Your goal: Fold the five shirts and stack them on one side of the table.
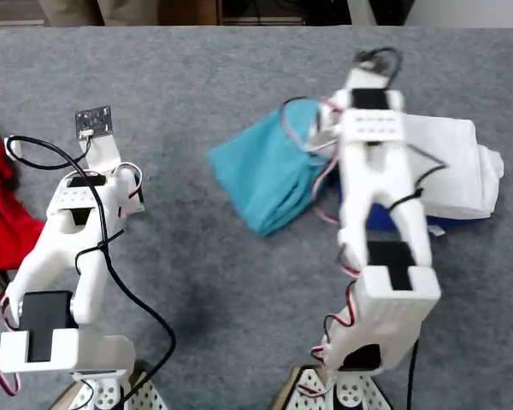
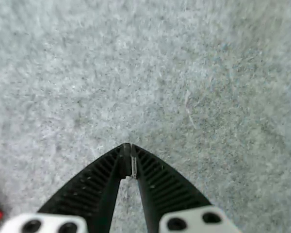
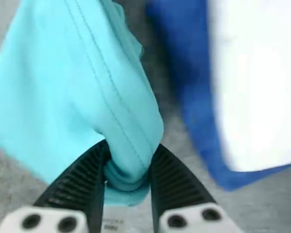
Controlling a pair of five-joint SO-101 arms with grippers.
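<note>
a crumpled red shirt [image 1: 2, 218] lies at the left edge of the fuzzy grey bench [image 1: 214, 290]. the left end effector [image 2: 127, 147] is pressed together over bare felt. right of centre, a soft teal shirt [image 1: 261, 175] lies bunched, one stitched fold pinched by the right end effector [image 3: 130, 148]. just beside it, a folded white shirt [image 1: 449, 162] rests on a blue shirt [image 1: 383, 218].
</note>
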